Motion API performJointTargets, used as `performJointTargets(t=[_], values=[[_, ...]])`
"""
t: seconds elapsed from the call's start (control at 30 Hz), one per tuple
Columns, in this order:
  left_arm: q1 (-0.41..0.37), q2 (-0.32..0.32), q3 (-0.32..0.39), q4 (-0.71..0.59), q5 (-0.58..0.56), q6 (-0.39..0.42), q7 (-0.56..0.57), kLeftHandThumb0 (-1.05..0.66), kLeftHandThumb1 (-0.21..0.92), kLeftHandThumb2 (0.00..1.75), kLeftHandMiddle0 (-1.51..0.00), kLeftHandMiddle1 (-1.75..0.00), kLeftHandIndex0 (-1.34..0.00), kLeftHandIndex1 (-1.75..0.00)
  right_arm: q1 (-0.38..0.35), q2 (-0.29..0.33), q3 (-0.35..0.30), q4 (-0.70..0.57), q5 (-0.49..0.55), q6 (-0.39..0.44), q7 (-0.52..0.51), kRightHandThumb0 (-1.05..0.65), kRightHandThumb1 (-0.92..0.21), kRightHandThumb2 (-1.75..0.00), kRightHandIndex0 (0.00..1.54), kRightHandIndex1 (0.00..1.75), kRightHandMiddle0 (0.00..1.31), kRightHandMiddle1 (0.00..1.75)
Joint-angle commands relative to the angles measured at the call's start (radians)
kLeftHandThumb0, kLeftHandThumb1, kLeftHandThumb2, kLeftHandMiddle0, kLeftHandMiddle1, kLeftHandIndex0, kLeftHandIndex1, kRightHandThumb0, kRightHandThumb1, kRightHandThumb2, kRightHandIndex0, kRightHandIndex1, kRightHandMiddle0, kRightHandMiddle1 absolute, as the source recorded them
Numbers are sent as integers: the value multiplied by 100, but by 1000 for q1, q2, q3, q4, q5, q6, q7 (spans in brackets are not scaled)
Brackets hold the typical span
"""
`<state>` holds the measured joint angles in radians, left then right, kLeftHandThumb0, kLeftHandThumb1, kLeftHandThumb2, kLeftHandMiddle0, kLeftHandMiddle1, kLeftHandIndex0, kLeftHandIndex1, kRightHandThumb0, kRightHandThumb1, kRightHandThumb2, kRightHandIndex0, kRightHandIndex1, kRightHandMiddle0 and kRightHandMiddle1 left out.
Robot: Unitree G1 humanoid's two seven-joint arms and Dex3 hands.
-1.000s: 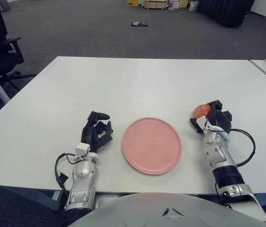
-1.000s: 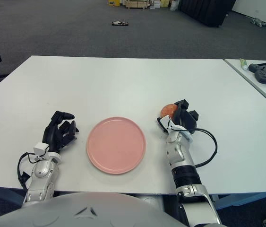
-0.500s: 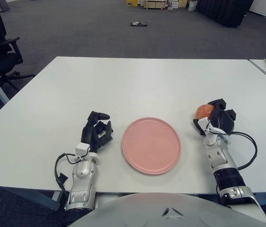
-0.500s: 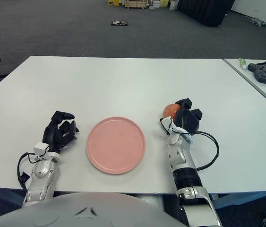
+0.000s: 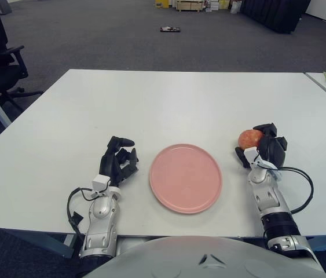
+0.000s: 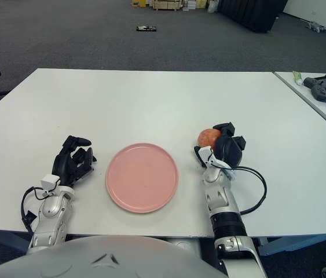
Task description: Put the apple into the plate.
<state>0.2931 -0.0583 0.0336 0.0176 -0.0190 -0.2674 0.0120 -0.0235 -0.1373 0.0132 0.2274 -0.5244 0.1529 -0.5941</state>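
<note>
The white counter [image 5: 168, 98] lies bare and wide beyond the pink plate [image 5: 186, 178], which sits near its front edge. The left hand [image 5: 118, 160] shows left of the plate, fingers curled, holding nothing. Right of the plate's rim, apart from it, the right hand [image 5: 265, 150] grasps the apple [image 5: 248, 138].

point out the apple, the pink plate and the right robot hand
apple [image 5: 248, 138], left eye view, its visible red top
pink plate [image 5: 186, 178], left eye view, bare middle
right robot hand [image 6: 225, 149], right eye view, black palm
</note>
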Motion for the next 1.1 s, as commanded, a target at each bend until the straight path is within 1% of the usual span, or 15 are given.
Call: performJointTargets(t=[0.0,0.1,0.13,0.2,0.27,0.33,0.4,0.53,0.73,0.87,1.07], values=[[-18,3,4,3,-5,9,4,-39,65,91,-65,-175,-36,-175,6,4,-12,-78,-3,-27,-26,0,1,-168,89,168,62,175],[-19,2,5,4,-7,9,3,-39,65,91,-65,-175,-36,-175,16,10,-4,-114,-22,-15,-32,0,4,-170,90,168,64,175],[-19,2,5,5,-8,8,2,-39,65,91,-65,-175,-36,-175,27,20,4,-157,-36,4,-28,0,4,-171,91,168,64,175],[-20,2,5,6,-9,5,0,-39,65,91,-65,-175,-36,-175,33,22,7,-176,-42,3,-30,0,6,-172,92,167,66,175],[-20,3,4,7,-10,2,-1,-39,65,91,-64,-175,-36,-175,58,35,15,-251,-53,17,-16,0,6,-173,93,167,66,175],[-19,3,4,8,-9,1,-2,-39,64,91,-64,-175,-36,-175,67,38,13,-266,-41,-7,-14,0,7,-173,93,167,66,175],[-19,4,3,8,-7,0,-1,-39,64,91,-64,-175,-37,-175,94,62,32,-342,-53,7,-3,0,6,-172,92,167,66,175],[-19,4,1,9,-3,-2,0,-39,64,91,-63,-175,-37,-175,113,69,34,-380,-33,-23,18,0,3,-169,90,168,63,175],[-21,5,1,17,2,-8,2,-39,64,91,-64,-175,-37,-175,153,89,59,-462,0,-77,74,0,0,-166,87,169,61,175],[-21,2,0,20,-7,-20,-3,-39,64,91,-65,-175,-37,-175,175,87,89,-502,14,-117,122,0,-1,-165,86,170,60,175],[-21,0,-1,21,-2,-17,3,-39,64,92,-65,-175,-37,-175,203,59,133,-526,31,-215,201,0,-2,-165,85,171,60,175]])
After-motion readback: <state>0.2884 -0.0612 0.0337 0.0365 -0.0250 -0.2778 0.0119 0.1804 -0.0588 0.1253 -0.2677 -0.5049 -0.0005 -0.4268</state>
